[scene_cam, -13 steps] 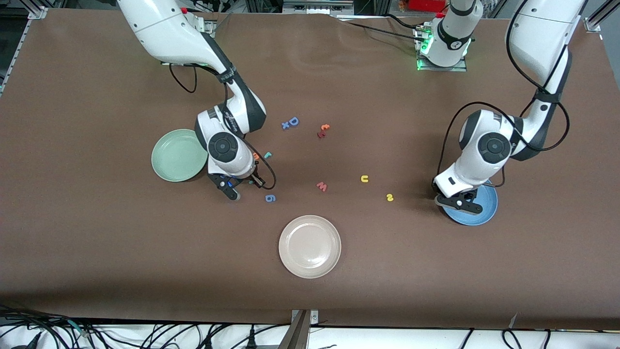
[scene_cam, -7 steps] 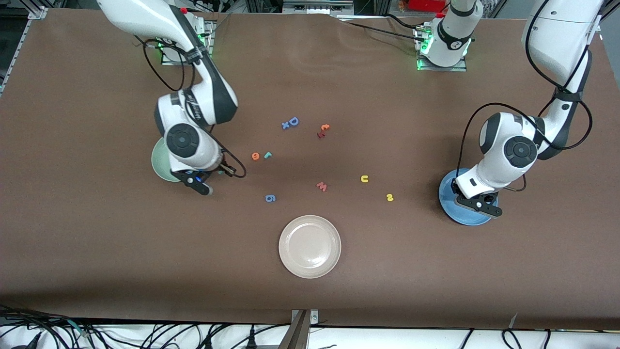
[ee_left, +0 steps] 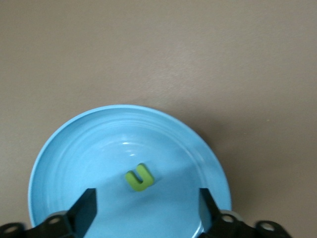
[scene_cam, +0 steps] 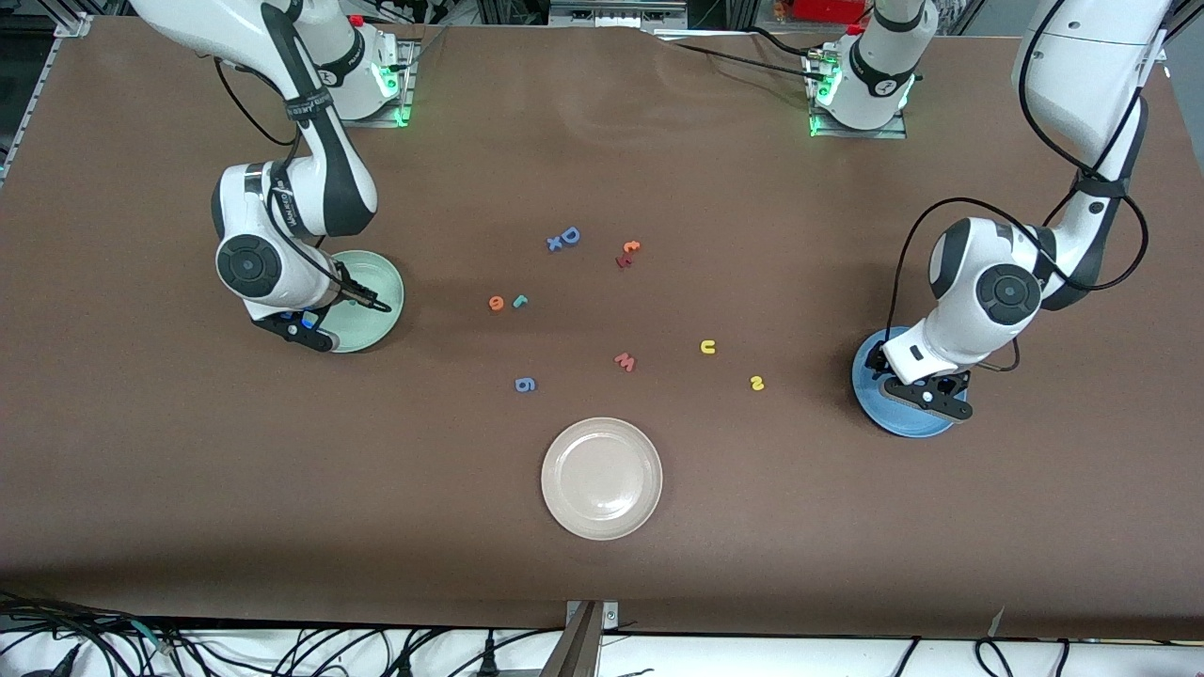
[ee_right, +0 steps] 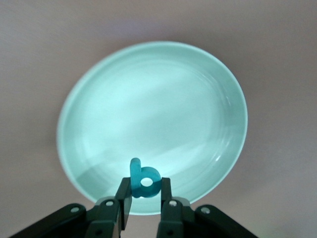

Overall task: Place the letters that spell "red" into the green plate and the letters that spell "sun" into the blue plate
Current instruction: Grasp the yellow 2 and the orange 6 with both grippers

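Since a second ago we have swung our right pincer (ee_right: 143, 198) from the loose letters to above the green plate (scene_cam: 381, 315), and our left pincer (ee_left: 143, 208) has sprung open over the blue plate (scene_cam: 870, 409).

Nearest the front camera sits the beige plate (scene_cam: 602, 478), bare. Next come the blue "g"-like letter (scene_cam: 525, 384) and the yellow "s" (scene_cam: 756, 383), then the red "w" (scene_cam: 625, 361) and the yellow "u" (scene_cam: 707, 347), all flat on the brown table (scene_cam: 602, 583).

At the left arm's end, the blue plate, round with a raised rim, holds the green "n" (ee_left: 139, 177), a small arch of foam lying near its middle. Our left pincer hangs above it, fingers (ee_left: 85, 208) spread wide and holding nothing.

At the right arm's end, the pale mint plate lies under our right pincer, whose fingers (ee_right: 124, 196) are closed on the teal "d" (ee_right: 142, 178): a stem and a round bowl with a hole.

Farther back, the orange "e" (scene_cam: 496, 303) and teal "r" (scene_cam: 518, 301) lie side by side, then the red and orange pieces (scene_cam: 627, 252), then the blue capital "D" (scene_cam: 568, 236)
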